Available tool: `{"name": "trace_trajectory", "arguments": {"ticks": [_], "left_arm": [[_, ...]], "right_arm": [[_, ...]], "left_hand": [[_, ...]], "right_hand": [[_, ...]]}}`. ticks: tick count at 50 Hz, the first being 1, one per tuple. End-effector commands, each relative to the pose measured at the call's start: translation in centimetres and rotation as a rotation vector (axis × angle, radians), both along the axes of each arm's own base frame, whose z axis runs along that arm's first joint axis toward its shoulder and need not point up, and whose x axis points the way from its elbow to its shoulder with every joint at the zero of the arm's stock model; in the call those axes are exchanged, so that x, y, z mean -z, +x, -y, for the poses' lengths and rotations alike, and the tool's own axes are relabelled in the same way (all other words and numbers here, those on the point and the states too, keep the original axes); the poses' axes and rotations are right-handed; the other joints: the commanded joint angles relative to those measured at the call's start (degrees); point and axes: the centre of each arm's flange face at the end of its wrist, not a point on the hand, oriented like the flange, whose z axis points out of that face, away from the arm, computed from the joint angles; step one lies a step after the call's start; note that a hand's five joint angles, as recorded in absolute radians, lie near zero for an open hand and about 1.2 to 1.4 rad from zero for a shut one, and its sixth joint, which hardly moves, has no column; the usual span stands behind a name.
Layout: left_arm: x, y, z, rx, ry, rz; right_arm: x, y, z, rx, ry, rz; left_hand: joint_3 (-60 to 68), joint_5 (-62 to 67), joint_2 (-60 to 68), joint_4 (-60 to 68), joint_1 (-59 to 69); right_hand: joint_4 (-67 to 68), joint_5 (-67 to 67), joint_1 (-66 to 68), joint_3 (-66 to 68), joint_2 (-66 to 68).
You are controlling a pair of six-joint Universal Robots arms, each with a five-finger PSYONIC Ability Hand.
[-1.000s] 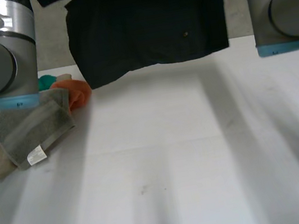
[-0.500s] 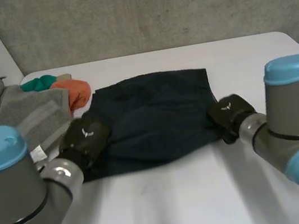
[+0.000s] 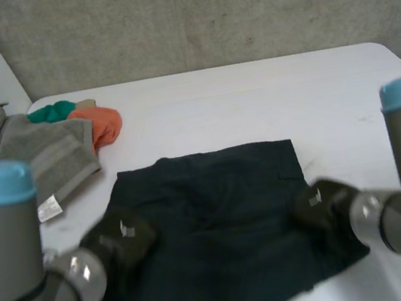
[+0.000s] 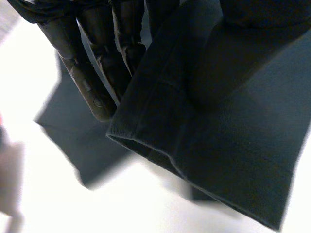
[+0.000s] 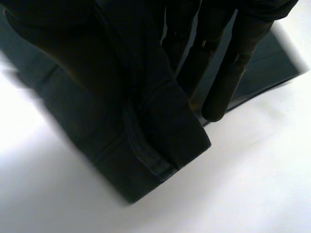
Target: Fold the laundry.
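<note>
Dark cloth (image 3: 218, 216), L hand (image 3: 123, 239), R hand (image 3: 322, 204) pinching sides

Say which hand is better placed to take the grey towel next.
Left, probably. The towel lies at the robot's left, near the left hand; the right hand is across the dark cloth. Both hands pinch that cloth now.

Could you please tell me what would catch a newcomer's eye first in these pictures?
A dark garment lies spread on the white table, the left robot hand and right robot hand each pinching one of its side edges. At the far left, a grey towel sits beside an orange cloth.
</note>
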Motion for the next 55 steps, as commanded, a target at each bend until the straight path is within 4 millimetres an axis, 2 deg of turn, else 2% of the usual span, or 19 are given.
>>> {"name": "trace_trajectory", "arguments": {"ticks": [1,2,5,6,9,10,13,17,24,28,29,32,33,34,36,37,41,47,55], "left_arm": [[-3.7,-3.2,9.6,-0.032,-0.413,-0.196],[-6.3,-3.7,11.5,-0.033,-0.538,-0.270],[-10.7,-4.0,13.7,-0.040,-0.737,-0.397],[-13.6,-3.9,14.7,-0.053,-0.860,-0.490],[-17.2,-3.5,15.6,-0.073,-1.008,-0.642],[-19.2,-3.1,16.1,-0.086,-1.085,-0.741],[-20.8,-2.6,16.6,-0.106,-1.126,-0.839],[-20.0,-2.6,17.3,-0.113,-1.043,-0.849],[-14.2,-2.6,18.1,-0.142,-0.808,-0.751],[-9.1,-2.9,17.9,-0.151,-0.677,-0.680],[-6.6,-2.8,17.6,-0.158,-0.609,-0.645],[-2.5,-2.8,16.6,-0.164,-0.500,-0.587],[0.0,-2.8,15.7,-0.160,-0.431,-0.550],[1.1,-2.8,15.3,-0.157,-0.402,-0.533],[3.0,-2.7,14.4,-0.155,-0.353,-0.497],[4.1,-2.5,13.8,-0.153,-0.323,-0.466],[4.7,-1.8,12.1,-0.154,-0.288,-0.409],[3.0,-0.5,10.2,-0.178,-0.223,-0.378],[2.0,1.3,8.1,-0.214,-0.061,-0.353]], "right_arm": [[-4.3,3.4,8.9,0.142,-0.357,0.254],[-7.1,4.0,11.0,0.181,-0.489,0.342],[-11.7,4.5,13.3,0.228,-0.695,0.500],[-14.6,4.6,14.1,0.240,-0.826,0.604],[-18.5,4.6,14.7,0.226,-1.017,0.757],[-20.5,4.5,14.8,0.203,-1.130,0.843],[-22.1,4.8,14.5,0.170,-1.239,0.927],[-20.5,5.5,14.7,0.156,-1.181,0.893],[-14.5,6.5,15.0,0.169,-0.959,0.763],[-9.8,6.7,14.9,0.169,-0.816,0.679],[-7.6,6.8,14.5,0.162,-0.749,0.640],[-3.7,6.8,13.9,0.155,-0.641,0.571],[-1.3,6.7,13.4,0.155,-0.577,0.521],[-0.1,6.6,13.1,0.154,-0.546,0.494],[1.9,6.4,12.5,0.153,-0.493,0.447],[3.5,6.1,11.9,0.155,-0.444,0.401],[5.0,5.4,10.7,0.162,-0.364,0.332],[3.9,4.3,9.7,0.192,-0.309,0.325],[3.1,3.2,7.9,0.208,-0.257,0.333]], "left_hand": [[11.66,12.10,11.32,11.04,15.01],[11.66,12.10,11.32,11.04,15.01],[11.66,12.10,11.32,11.04,15.01],[11.66,12.10,11.32,11.04,15.01],[11.66,12.10,11.32,11.04,15.01],[11.66,12.10,11.32,11.04,15.01],[11.66,12.10,11.32,11.04,15.01],[11.66,12.10,11.32,11.04,15.01],[11.66,12.10,11.32,11.04,15.01],[11.66,12.10,11.32,11.04,15.01],[11.66,12.10,11.32,11.04,15.01],[11.66,12.10,11.32,11.04,15.01],[11.66,12.10,11.32,11.04,15.01],[11.66,12.10,11.32,11.04,15.01],[5.67,6.11,5.32,5.05,9.02],[-3.54,-3.10,-3.88,-4.15,-0.18],[-19.55,-19.11,-19.90,-20.17,-16.20],[-34.73,-34.29,-35.07,-35.34,-31.38],[-36.27,-35.83,-36.61,-36.88,-32.91]], "right_hand": [[11.36,11.93,17.45,12.03,12.78],[11.36,11.93,17.45,12.03,12.78],[11.36,11.93,17.45,12.03,12.78],[11.36,11.93,17.45,12.03,12.78],[11.36,11.93,17.45,12.03,12.78],[11.36,11.93,17.45,12.03,12.78],[11.36,11.93,17.45,12.03,12.78],[11.36,11.93,17.45,12.03,12.78],[11.36,11.93,17.45,12.03,12.78],[11.36,11.93,17.45,12.03,12.78],[11.36,11.93,17.45,12.03,12.78],[11.36,11.93,17.45,12.03,12.78],[11.36,11.93,17.45,12.03,12.78],[11.36,11.93,17.45,12.03,12.78],[11.36,11.93,17.45,12.03,12.78],[11.36,11.93,17.45,12.03,12.78],[11.36,11.93,17.45,12.03,12.78],[11.36,11.93,17.45,12.03,12.78],[11.36,11.93,17.45,12.03,12.78]]}}
